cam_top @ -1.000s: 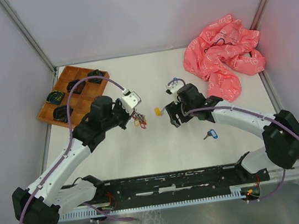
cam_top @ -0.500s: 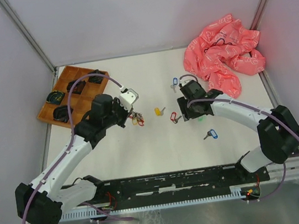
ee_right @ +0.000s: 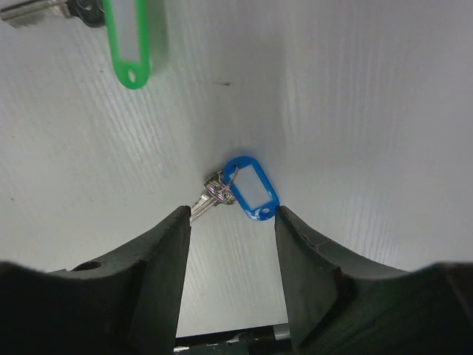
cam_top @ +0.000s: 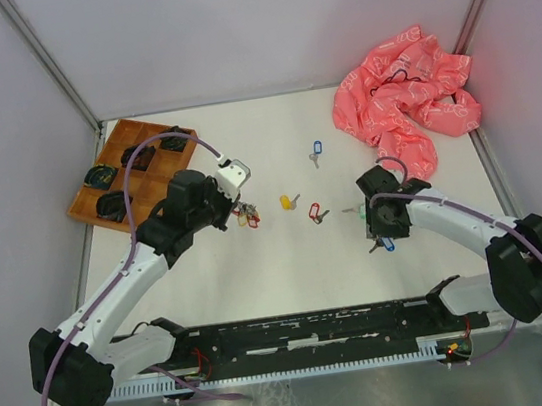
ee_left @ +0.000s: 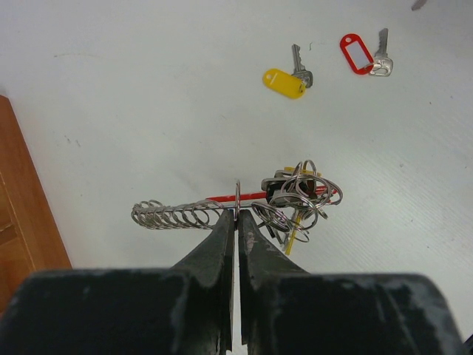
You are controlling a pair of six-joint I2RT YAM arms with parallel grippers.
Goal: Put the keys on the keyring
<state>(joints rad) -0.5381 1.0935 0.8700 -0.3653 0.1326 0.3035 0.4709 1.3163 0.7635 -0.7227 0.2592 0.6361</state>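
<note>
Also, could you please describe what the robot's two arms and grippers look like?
Both the left arm and the right arm have white tube-like links between bulky black joints, and a thin lilac cable runs along each. The left gripper and right gripper each have two matte black fingers tapering towards the tip. No markings are legible.

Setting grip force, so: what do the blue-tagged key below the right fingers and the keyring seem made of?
Key: bare silvery metal, shiny. Its blue tag: glossy, probably plastic, with a pale insert. Keyring: thin glinting rings and chain, apparently steel; its red piece is unclear.
</note>
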